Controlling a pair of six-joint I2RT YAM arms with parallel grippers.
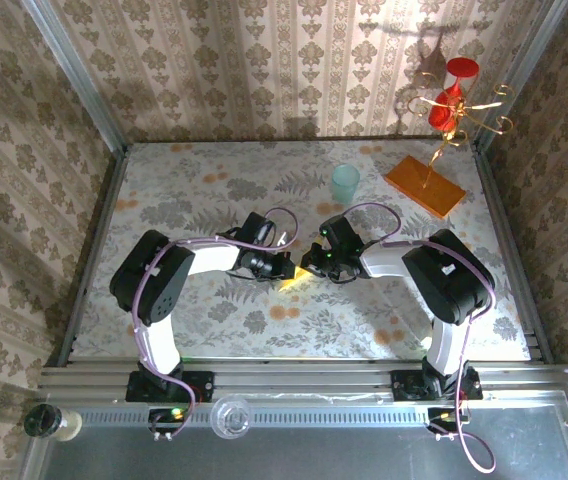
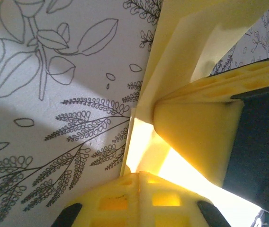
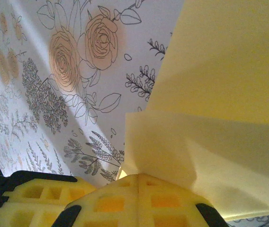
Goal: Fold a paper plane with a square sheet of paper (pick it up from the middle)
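The square sheet of paper (image 1: 292,284) is thin and yellow, and it is folded over into layers at the middle of the floral table (image 1: 214,330). Both grippers meet there tip to tip. My left gripper (image 1: 284,268) comes in from the left and is shut on the paper's edge. My right gripper (image 1: 310,264) comes in from the right and is shut on a folded corner. In the left wrist view the layered paper (image 2: 182,42) rises past the closed left gripper (image 2: 139,174), with a right finger (image 2: 196,137) pressed against it. In the right wrist view the folded flap (image 3: 219,71) sits at the right gripper (image 3: 138,176). I cannot tell whether it has a paper plane shape.
A pale teal cup (image 1: 345,183) stands behind the grippers. An orange slab (image 1: 424,185) with a gold stand holding red pieces (image 1: 452,95) sits at the back right. Patterned walls and metal rails enclose the table.
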